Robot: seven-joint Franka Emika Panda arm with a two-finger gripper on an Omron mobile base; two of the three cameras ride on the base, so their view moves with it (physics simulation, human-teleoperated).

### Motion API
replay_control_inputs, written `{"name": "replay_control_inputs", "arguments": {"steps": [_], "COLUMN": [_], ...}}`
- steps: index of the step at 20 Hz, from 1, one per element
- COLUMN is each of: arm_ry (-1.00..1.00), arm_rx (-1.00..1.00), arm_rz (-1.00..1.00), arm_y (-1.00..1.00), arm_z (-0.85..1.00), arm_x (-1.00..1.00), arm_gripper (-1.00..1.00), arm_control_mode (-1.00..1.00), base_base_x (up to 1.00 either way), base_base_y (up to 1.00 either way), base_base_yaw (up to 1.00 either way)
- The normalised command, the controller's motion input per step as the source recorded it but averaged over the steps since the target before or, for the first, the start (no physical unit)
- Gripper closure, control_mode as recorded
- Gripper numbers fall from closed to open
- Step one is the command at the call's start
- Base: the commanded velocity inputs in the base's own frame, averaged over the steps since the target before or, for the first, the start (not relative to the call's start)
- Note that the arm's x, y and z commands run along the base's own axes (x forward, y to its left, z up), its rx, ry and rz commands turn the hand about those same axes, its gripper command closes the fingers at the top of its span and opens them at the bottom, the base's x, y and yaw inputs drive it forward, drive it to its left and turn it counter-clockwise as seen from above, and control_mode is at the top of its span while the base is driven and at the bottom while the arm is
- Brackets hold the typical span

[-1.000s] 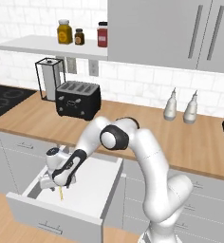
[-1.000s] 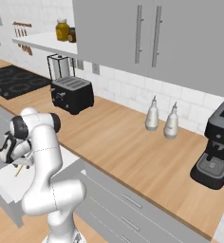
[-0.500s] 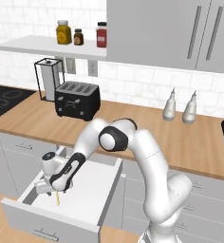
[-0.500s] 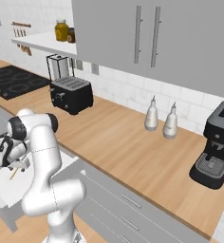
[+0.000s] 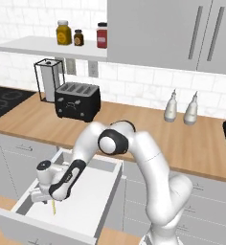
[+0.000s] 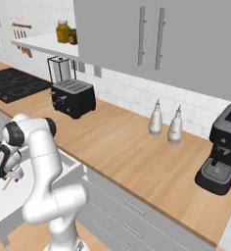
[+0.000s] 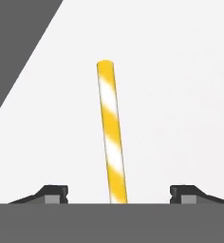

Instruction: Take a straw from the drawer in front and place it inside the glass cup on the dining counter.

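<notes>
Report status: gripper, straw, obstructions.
Gripper open, low inside the drawer. Straw flat on the drawer floor between the fingertips, ungripped. Nothing in the way.

No text, label, brand, number or sign can be read anywhere. The jars (image 5: 63,32) on the shelf (image 5: 48,47) carry no legible labels, and the toaster (image 5: 78,101), the coffee machine (image 6: 223,148) and the two bottles (image 5: 170,106) near the back edge of the worktop (image 5: 196,139) show no readable markings. The straw (image 7: 111,136) has yellow and white stripes, no lettering.
</notes>
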Motion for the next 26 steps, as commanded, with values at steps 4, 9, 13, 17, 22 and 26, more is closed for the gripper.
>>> {"name": "replay_control_inputs", "arguments": {"steps": [4, 9, 13, 17, 22, 26], "arm_ry": [-0.09, -0.13, -0.10, -0.05, -0.03, -0.13], "arm_rx": [0.03, 0.14, 0.19, 0.13, 0.23, 0.21], "arm_rz": [-0.13, -0.15, -0.15, -0.15, -0.15, -0.14], "arm_y": [-0.66, -0.86, -0.88, -0.61, -0.14, 0.01], "arm_z": [-0.70, -0.47, -0.37, -0.20, 0.57, 1.00], "arm_x": [-0.52, -0.44, -0.43, -0.27, -0.16, -0.01], "arm_gripper": [1.00, 1.00, 1.00, 1.00, 1.00, 1.00], "arm_control_mode": [-1.00, -1.00, -1.00, -1.00, -1.00, -1.00], "base_base_x": [0.00, 0.00, 0.00, 0.00, 0.00, 0.00], "base_base_y": [0.00, 0.00, 0.00, 0.00, 0.00, 0.00], "base_base_yaw": [0.00, 0.00, 0.00, 0.00, 0.00, 0.00]}}
